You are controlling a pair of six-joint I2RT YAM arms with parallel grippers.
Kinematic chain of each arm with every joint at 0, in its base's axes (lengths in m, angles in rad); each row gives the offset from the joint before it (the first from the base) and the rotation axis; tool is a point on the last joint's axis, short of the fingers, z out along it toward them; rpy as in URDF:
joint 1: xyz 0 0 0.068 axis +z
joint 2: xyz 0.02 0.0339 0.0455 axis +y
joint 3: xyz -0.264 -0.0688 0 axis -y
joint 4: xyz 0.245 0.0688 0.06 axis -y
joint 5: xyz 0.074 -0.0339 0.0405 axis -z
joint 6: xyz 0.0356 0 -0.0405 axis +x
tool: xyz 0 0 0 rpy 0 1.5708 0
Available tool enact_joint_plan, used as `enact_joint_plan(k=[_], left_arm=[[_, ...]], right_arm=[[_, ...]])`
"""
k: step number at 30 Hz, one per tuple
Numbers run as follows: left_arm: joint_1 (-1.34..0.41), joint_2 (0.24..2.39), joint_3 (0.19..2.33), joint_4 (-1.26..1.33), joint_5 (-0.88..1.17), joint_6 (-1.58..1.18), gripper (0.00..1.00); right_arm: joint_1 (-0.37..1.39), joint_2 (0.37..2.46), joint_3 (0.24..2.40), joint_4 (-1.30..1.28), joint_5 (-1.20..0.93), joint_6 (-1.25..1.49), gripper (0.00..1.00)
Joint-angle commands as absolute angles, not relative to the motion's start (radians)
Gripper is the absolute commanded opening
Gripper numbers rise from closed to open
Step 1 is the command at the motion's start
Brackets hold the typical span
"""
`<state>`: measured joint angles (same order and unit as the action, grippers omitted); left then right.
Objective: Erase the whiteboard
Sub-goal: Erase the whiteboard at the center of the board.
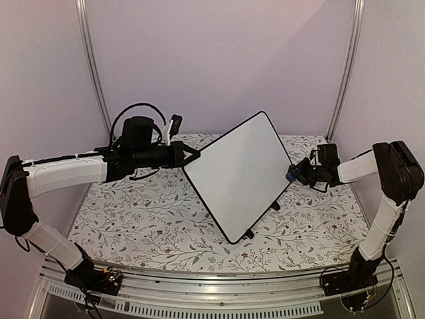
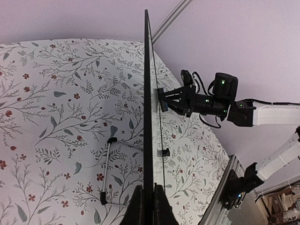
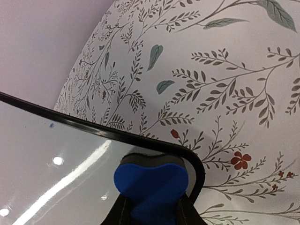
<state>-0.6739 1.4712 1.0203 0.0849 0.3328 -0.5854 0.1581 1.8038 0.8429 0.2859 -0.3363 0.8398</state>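
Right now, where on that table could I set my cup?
Widest bare cloth: near-left, between the left arm, the whiteboard and the front rail. Smaller patch near-right. The centre is crowded: the left end effector clamps the whiteboard, the right end effector holds a blue eraser to it.

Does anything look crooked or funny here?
Yes. The whiteboard is not lying flat. It is propped up, tilted on its edge, and the left pincer pinches its rim. The right pincer holds a blue eraser against its corner.
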Motion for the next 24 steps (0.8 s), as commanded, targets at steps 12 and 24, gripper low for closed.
enact_joint_plan(k=[12,24], left_arm=[[-0.712,1.454,1.017,0.115,0.427,-0.486,0.00],[-0.712,1.445,1.017,0.115,0.426,-0.486,0.00]], right_arm=[[0.471,1.714,0.661,0.590,-0.228,0.677,0.17],[0.600,1.718,0.415,0.869,-0.034,0.878,0.18]])
